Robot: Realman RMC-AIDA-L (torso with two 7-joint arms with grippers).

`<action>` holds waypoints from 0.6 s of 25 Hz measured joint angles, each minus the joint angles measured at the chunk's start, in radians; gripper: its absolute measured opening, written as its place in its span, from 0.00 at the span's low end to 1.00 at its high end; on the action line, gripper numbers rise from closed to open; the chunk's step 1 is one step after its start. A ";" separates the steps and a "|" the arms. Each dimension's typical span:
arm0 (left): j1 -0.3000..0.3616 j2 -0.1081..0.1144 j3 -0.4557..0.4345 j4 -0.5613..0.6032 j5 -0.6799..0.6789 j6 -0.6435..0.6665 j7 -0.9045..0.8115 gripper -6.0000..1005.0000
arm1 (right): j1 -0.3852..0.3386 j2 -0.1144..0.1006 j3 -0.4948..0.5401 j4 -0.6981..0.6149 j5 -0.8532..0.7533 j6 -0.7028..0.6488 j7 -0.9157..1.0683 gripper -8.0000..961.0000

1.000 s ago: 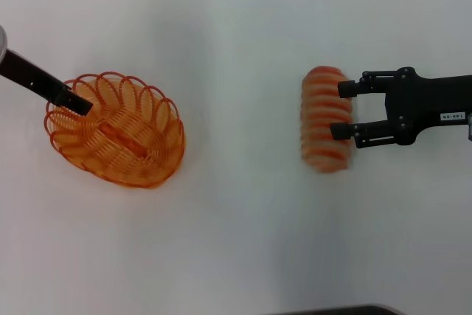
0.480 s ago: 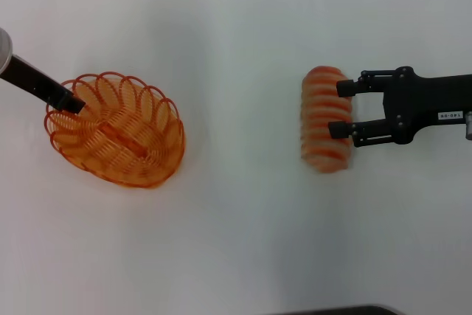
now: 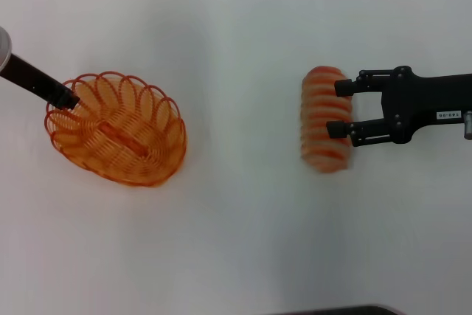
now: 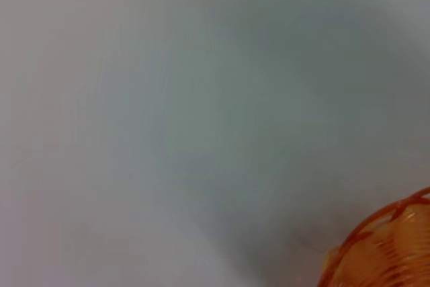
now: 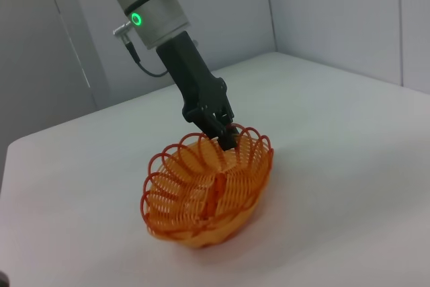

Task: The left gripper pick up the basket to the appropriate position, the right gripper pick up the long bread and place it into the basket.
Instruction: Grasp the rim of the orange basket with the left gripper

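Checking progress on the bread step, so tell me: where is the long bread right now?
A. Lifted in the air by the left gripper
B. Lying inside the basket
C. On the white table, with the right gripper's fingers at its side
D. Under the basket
C: the long bread lies on the white table, the right gripper open at its side; the basket holds no bread, and the left gripper is at its rim.

A plain white counter (image 3: pixel 243 241) carries everything here. On it, toward the robot's left, sits the orange wire basket (image 3: pixel 116 138), its long axis slanted. Well apart from it, on the robot's right, the striped long bread (image 3: pixel 323 119) lies lengthwise pointing away from the robot. Bare white surface stretches between the two.
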 joint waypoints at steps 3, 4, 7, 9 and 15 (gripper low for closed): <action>-0.004 0.003 -0.011 0.018 -0.006 0.033 -0.057 0.15 | 0.000 0.002 0.009 -0.006 0.000 -0.002 0.000 0.86; -0.006 0.003 -0.020 0.024 -0.008 0.048 -0.069 0.15 | 0.000 0.004 0.015 -0.009 0.000 -0.001 0.000 0.86; -0.015 -0.006 -0.070 0.044 -0.009 0.091 -0.097 0.14 | 0.001 0.007 0.038 -0.011 0.000 0.003 0.000 0.86; -0.021 -0.014 -0.112 0.058 -0.010 0.112 -0.122 0.14 | 0.003 0.010 0.057 -0.011 0.000 0.005 0.000 0.86; -0.016 -0.019 -0.199 0.068 -0.041 0.141 -0.215 0.13 | 0.006 0.039 0.142 -0.024 0.003 0.031 0.008 0.86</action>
